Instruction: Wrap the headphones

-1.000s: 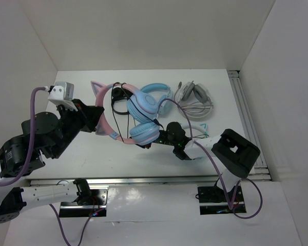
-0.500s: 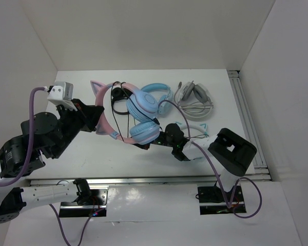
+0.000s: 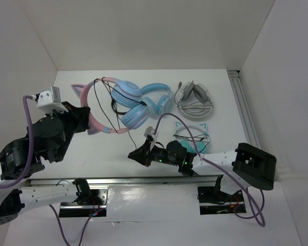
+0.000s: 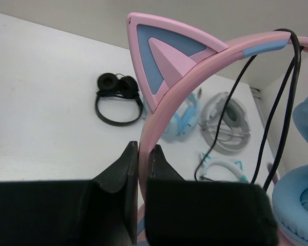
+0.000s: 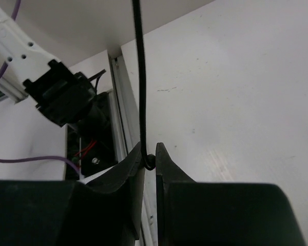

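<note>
The headphones [image 3: 118,105] have a pink cat-ear headband and light blue ear cups and hang above the table at the left middle. My left gripper [image 3: 90,122] is shut on the headband [image 4: 167,105] just below a cat ear [image 4: 164,56]. The thin black cable [image 3: 99,100] crosses the band in loops and also shows in the left wrist view [image 4: 276,107]. My right gripper [image 3: 133,154] is near the table's front edge, below the ear cups. It is shut on the cable [image 5: 139,77], pinched at the fingertips [image 5: 149,162].
An all-blue pair [image 3: 160,97] lies behind the held pair. A grey-white pair [image 3: 194,97] lies at the back right. A teal cat-ear pair [image 3: 191,134] lies in front of it. A small black pair [image 4: 117,97] lies on the table. A rail [image 3: 246,113] runs along the right wall.
My left gripper has carried the headphones left and away from the right arm. My right gripper has left the ear cups and moved toward the front edge, with the cable in it.
</note>
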Motion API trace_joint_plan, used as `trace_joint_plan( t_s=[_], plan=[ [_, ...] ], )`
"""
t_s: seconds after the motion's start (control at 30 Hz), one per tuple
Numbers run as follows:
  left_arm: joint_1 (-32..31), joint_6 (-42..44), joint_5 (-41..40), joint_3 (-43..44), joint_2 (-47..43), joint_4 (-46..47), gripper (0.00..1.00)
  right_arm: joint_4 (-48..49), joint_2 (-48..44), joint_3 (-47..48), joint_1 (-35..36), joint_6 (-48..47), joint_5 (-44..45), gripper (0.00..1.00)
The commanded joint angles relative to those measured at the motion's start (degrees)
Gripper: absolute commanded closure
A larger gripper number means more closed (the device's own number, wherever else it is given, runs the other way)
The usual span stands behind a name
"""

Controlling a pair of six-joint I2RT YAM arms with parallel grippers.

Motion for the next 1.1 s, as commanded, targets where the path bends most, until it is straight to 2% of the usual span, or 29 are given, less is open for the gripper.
trace_joint_plan(
  t_s=[0.0,0.07,0.17,0.2,0.37,0.4,0.53,0.6,0.73,0.87,1.07],
  plan=[
    [-0.15,-7.51,-10.50,0.87,0.23,2.47,1.00,-8.99,-6.46,-0.85,6.84,-4.50,10.70,1.00],
    [-0.15,-9.35,-12.27,0.87,2.24,-0.08,1.00,-11.81,-8.57,-0.85,9.93,-5.29,15.19,1.00],
    [-0.15,-10.58,-15.52,1.40,5.31,-1.92,1.00,-22.94,-10.69,4.40,17.66,-7.32,23.70,1.00],
    [-0.15,-10.59,-16.05,1.40,6.11,-1.93,1.00,-25.07,-10.69,4.42,19.08,-8.37,23.73,1.00],
    [3.00,-11.99,-15.01,-1.05,9.90,-5.17,1.00,-37.29,-12.10,13.02,27.43,-12.68,34.96,1.00],
    [3.88,-12.00,-14.48,-1.76,10.68,-5.18,1.00,-42.27,-12.62,14.60,28.66,-13.29,36.89,1.00],
    [9.59,-5.69,-8.52,-6.93,12.62,-3.51,1.00,-54.43,-12.10,23.99,34.98,-16.80,48.04,1.00],
    [11.97,-5.15,-7.19,-8.35,12.63,-3.51,1.00,-60.32,-12.10,26.38,35.61,-17.95,49.91,1.00],
    [12.68,-0.77,-3.59,-12.56,12.63,-1.51,1.00,-65.96,-12.10,30.43,36.14,-20.94,51.93,1.00],
    [12.68,11.70,7.28,-16.26,9.91,6.49,1.00,-70.96,-12.10,34.29,36.14,-24.97,54.66,1.00],
    [12.68,23.05,20.13,-18.29,7.62,6.69,1.00,-76.59,-11.04,36.85,37.28,-30.51,60.10,1.00]
  ],
)
